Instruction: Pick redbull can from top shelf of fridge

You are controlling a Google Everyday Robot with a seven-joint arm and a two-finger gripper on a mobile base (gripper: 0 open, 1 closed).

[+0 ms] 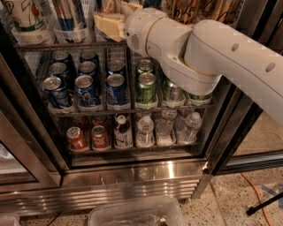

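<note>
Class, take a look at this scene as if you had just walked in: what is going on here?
A white robot arm reaches into the open fridge. Its gripper is up at the top shelf, just right of a tall redbull can standing in a clear tray. Its fingers are closed around another redbull can. Blue cans and green cans fill the rack below, with bottles under those.

Top shelf (44, 45): clear trays (70, 34) of tall cans (70, 13), gripper (109, 24) just above. Middle rack (66, 111): blue cans (86, 88), green cans (147, 86). Bottom rack (132, 148): red cans (76, 137), bottles (145, 130).
</note>
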